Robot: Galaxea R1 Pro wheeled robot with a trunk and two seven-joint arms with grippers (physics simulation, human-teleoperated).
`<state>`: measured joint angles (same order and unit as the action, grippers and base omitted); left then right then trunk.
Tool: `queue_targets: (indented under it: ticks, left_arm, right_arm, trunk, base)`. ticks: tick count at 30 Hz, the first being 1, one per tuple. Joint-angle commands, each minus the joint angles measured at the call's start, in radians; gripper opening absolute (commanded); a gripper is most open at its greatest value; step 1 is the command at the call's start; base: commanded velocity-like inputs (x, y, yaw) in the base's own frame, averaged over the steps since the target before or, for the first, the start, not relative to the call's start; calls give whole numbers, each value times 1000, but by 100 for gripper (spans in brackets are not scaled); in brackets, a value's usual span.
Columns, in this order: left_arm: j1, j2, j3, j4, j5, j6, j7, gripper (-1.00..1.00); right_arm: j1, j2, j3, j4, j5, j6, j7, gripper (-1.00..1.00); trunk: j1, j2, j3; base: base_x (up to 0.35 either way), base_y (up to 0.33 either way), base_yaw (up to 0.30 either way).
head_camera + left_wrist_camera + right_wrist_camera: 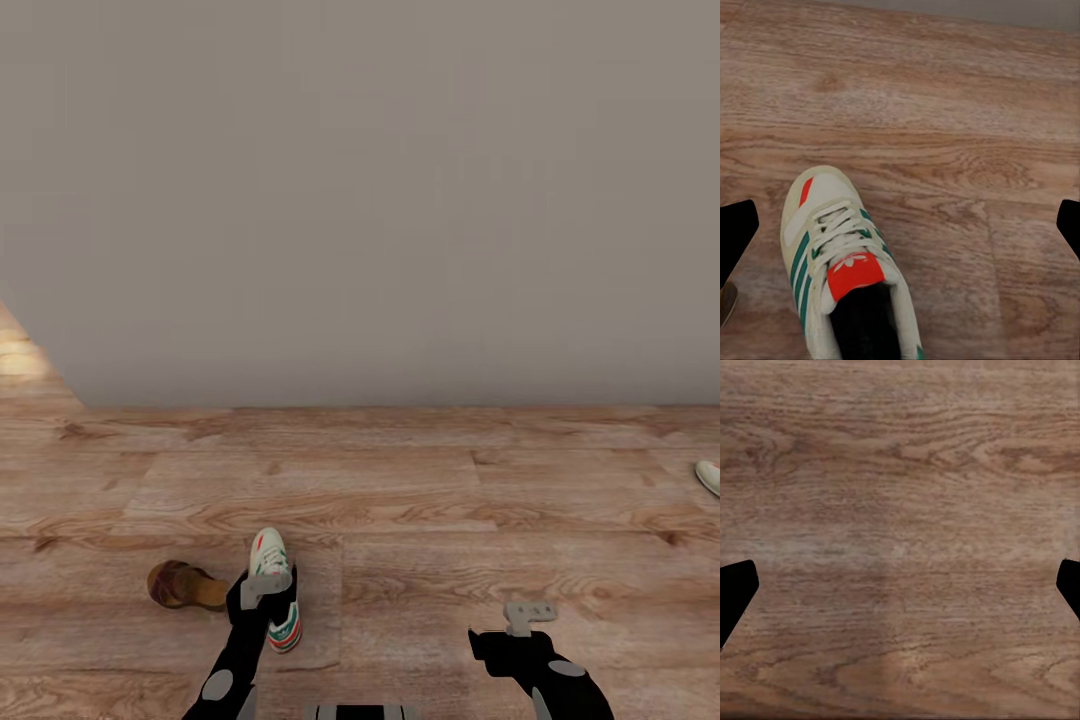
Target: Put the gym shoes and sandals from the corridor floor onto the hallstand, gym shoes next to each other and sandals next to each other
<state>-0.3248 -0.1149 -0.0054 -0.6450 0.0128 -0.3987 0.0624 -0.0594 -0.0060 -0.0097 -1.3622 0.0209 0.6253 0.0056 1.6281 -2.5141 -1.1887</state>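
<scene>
Gym shoe (273, 590): cream-white lace-up sneaker with green side stripes and a red-orange tongue patch, seen lying upright on the wood-plank corridor floor (450, 500), toe towards the grey wall (360, 200). The left hand (264, 585) is held directly above it; in the left wrist view the shoe (844, 262) is seen below and between the spread fingertips (735, 229), untouched, so the hand is released. A brown sandal (180, 585) is found on the floor just beside the shoe, on its left. A second gym shoe (709, 476) is cut off at the right edge of the head view, well apart. The right hand (528, 615) is held over bare planks, fingers (735, 589) spread and holding nothing.
</scene>
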Motion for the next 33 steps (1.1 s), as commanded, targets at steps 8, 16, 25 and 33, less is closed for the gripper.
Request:
queue_targets:
  ticks: [8,16,25,33]
  left_arm:
    - [0,-2,-1,-1,1,-3,4,100]
    - [0,-7,-1,-5,0,-3,4,100]
    - [0,-12,-1,-7,0,-4,4,100]
    - [0,-12,-1,-7,0,-5,3,100]
  right_arm:
    - [0,0,0,-1,2,5,1,100]
    - [0,0,0,-1,2,5,1,100]
    - [0,0,-1,-1,2,5,1,100]
    - [0,0,0,-1,2,5,1,100]
  trunk:
    - [3,-2,-45]
    - [7,-4,-89]
    - [11,-6,-139]
    - [12,-7,-163]
  base:
    - [0,0,0]
    - [0,0,0]
    - [0,0,0]
    - [0,0,0]
